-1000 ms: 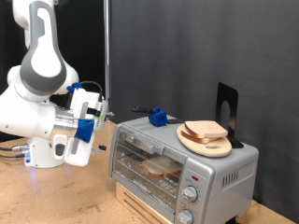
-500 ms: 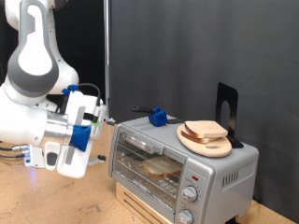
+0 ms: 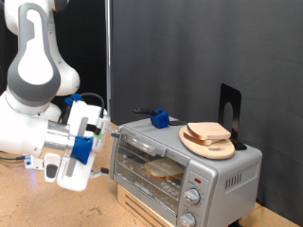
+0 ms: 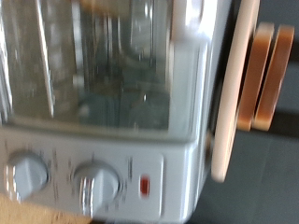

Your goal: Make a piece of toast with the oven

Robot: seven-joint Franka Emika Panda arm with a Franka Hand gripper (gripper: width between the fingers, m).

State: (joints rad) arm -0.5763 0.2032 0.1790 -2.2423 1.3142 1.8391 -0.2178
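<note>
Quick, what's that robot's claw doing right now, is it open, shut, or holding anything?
Gripper: just off the oven door's left edge in the exterior view; nothing visibly held, and it is open.

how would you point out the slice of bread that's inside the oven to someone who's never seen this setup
Find the silver toaster oven at the exterior view's lower right, knobs on its front. Look through its glass door: the piece of toast lies flat on the rack inside. Unlike the slices stacked on the round wooden plate atop the oven, it sits behind glass.
</note>
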